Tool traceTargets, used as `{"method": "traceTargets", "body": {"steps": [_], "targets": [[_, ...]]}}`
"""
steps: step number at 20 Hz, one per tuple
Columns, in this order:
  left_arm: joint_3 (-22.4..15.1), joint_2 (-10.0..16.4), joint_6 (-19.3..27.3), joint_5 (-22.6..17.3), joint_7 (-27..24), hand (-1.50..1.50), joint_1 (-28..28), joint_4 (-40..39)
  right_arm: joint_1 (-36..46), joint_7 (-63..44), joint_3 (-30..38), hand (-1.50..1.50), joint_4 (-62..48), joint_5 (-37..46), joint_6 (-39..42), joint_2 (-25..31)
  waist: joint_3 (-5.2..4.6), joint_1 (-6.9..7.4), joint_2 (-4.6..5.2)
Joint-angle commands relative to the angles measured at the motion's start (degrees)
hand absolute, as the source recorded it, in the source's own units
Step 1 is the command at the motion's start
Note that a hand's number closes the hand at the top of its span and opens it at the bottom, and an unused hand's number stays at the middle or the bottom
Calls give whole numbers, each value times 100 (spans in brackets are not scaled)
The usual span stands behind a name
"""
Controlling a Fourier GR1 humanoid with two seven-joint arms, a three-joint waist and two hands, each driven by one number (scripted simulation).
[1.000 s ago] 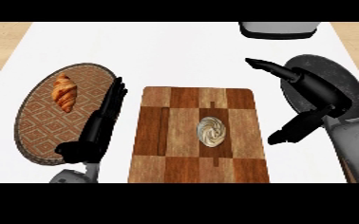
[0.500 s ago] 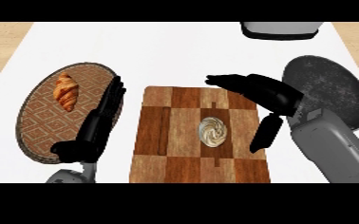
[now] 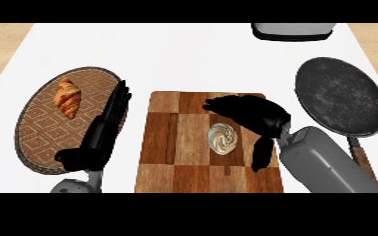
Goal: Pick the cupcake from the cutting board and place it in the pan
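a small round cupcake with pale swirled frosting [image 3: 223, 138] sits on a brown checkered wooden cutting board [image 3: 170, 150], to the right of the board's middle. the robot's black right hand [image 3: 255, 114] arches over it and is open. its fingers [image 3: 221, 104] reach past the cupcake's far side, and its thumb [image 3: 261, 156] hangs just beside the cupcake's right. the cupcake shows in the gap between them, and nothing is closed around it yet.

the right hand is much the nearer one, and the cupcake lies just below and to the left of its palm. seen from above the cupcake is round, so it has no long axis. it stands upright with the frosting swirl facing up.

the dark grey round pan [image 3: 336, 95] lies to the right of the board, past the right forearm, so the carry will likely go rightward.

the black left hand [image 3: 100, 130] rests open with straight fingers at the left of the board. it lies over the edge of a round brown woven mat [image 3: 37, 140] that holds a golden croissant [image 3: 68, 96].
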State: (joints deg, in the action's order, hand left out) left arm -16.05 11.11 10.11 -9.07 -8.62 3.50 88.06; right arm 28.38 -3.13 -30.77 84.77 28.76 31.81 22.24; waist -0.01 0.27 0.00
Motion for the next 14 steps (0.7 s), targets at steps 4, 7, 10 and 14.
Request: {"method": "traceTargets", "body": {"steps": [4, 7, 10, 14], "targets": [[323, -22, -386, 10, -3, 0, -100, 24, -127, 385, 146, -150, -662, 851, -9, -465, 1, 6, 2], [105, -411, 20, 483, 319, 0, 10, 102, -385, 133, 532, -150, -73, 825, 319, -539, 1, -17, -3], [336, -286, -330, 216, 367, 0, 27, 208, -323, 337, 621, -150, -506, 1019, 23, -801, 1, -3, 1], [299, -446, -237, 479, 390, 0, -55, 244, -395, 791, 586, -150, -1109, 1447, -252, -1013, 1, 0, 3]]}}
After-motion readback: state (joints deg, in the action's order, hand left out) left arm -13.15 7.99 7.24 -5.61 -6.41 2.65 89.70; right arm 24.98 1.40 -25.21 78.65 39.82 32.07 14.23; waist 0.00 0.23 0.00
